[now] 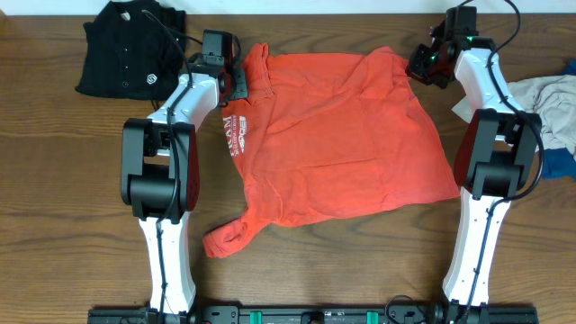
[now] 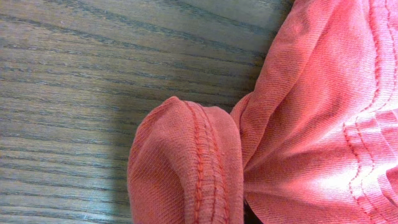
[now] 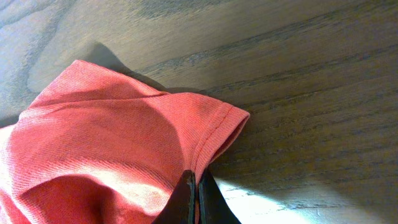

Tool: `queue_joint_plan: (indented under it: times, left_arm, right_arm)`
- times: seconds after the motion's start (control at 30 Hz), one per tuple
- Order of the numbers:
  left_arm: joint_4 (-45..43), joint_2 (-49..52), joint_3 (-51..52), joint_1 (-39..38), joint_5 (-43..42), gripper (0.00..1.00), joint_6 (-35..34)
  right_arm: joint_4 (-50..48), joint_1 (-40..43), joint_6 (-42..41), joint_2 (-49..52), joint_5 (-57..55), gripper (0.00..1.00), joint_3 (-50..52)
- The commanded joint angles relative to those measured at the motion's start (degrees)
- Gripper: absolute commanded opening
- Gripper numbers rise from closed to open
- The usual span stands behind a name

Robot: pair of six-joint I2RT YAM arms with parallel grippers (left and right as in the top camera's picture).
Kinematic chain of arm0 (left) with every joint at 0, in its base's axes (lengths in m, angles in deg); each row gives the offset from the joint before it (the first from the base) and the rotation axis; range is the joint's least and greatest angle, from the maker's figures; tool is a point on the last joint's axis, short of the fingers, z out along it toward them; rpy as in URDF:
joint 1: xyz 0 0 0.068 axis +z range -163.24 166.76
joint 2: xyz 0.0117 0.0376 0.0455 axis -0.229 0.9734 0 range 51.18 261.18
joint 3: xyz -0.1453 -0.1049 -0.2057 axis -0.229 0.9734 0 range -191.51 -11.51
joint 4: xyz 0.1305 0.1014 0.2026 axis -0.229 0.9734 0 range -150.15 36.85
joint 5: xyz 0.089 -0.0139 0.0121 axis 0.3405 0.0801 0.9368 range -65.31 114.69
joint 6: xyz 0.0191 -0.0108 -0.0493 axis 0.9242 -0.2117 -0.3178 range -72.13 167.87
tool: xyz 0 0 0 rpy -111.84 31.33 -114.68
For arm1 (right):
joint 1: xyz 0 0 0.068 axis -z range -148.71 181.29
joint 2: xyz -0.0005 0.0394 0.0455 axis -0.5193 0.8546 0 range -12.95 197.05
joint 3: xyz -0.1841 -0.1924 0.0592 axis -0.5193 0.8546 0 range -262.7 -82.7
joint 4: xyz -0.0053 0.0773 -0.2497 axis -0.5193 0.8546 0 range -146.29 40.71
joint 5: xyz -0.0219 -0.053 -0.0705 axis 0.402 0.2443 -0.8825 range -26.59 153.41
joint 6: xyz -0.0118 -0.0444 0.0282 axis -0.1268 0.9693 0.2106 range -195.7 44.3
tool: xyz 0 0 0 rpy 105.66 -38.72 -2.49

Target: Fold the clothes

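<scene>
A red-orange T-shirt (image 1: 342, 135) with white lettering (image 1: 236, 133) lies spread on the wooden table (image 1: 54, 198), one sleeve trailing toward the front left. My left gripper (image 1: 236, 81) sits at the shirt's far left edge. In the left wrist view a stitched hem fold (image 2: 193, 168) bulges over the fingers and hides them; the gripper is shut on that cloth. My right gripper (image 1: 419, 65) is at the far right corner. Its dark fingers (image 3: 185, 196) are shut on the hemmed edge (image 3: 217, 134) of the T-shirt (image 3: 93, 143).
A black buttoned shirt (image 1: 126, 45) lies bunched at the far left corner. Pale grey cloth (image 1: 551, 97) and a blue piece (image 1: 558, 164) lie at the right edge, behind the right arm. Bare wood surrounds the T-shirt.
</scene>
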Motion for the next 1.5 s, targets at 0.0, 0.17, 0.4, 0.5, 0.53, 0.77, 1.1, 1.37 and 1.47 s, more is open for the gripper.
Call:
queue_joint_plan:
  times: [0.0, 0.17, 0.4, 0.5, 0.53, 0.77, 1.1, 1.37, 1.47]
  left_arm:
    - [0.4, -0.6, -1.2, -0.1, 0.3, 0.06, 0.6]
    - [0.5, -0.6, -1.2, -0.1, 0.3, 0.06, 0.3]
    - [0.6, -1.2, -1.2, -0.1, 0.3, 0.06, 0.3]
    - [0.6, -1.8, -1.2, -0.1, 0.3, 0.06, 0.4]
    - [0.6, -2.0, -1.2, -0.1, 0.3, 0.06, 0.4]
    - [1.8, -6.4, -1.2, -0.1, 0.3, 0.06, 0.4]
    - [6.5, -16.5, -1.2, -0.1, 0.3, 0.06, 0.4]
    - [11.0, -23.6, -1.2, -0.1, 0.3, 0.06, 0.6]
    - [12.8, -25.9, -1.2, -0.1, 0.3, 0.06, 0.6]
  right_arm:
    - [0.3, -0.5, -0.5, -3.0, 0.4, 0.02, -0.6]
    - [0.7, -0.5, 0.0, -3.0, 0.5, 0.01, -0.6]
    - [0.7, -0.5, 0.1, -3.0, 0.5, 0.01, -0.6]
    - [0.7, -0.5, 0.1, -3.0, 0.6, 0.01, -0.6]
    - [0.7, -0.5, 0.2, -3.0, 0.9, 0.01, -0.6]
    - [0.7, -0.5, 0.2, -4.3, 1.9, 0.01, -0.6]
    - [4.0, -0.5, 1.8, -13.7, 1.2, 0.01, -0.6]
    - [10.1, -0.5, 5.0, -20.6, -2.9, 0.01, -0.6]
    - [12.3, -0.5, 5.9, -22.6, -2.8, 0.01, -0.6]
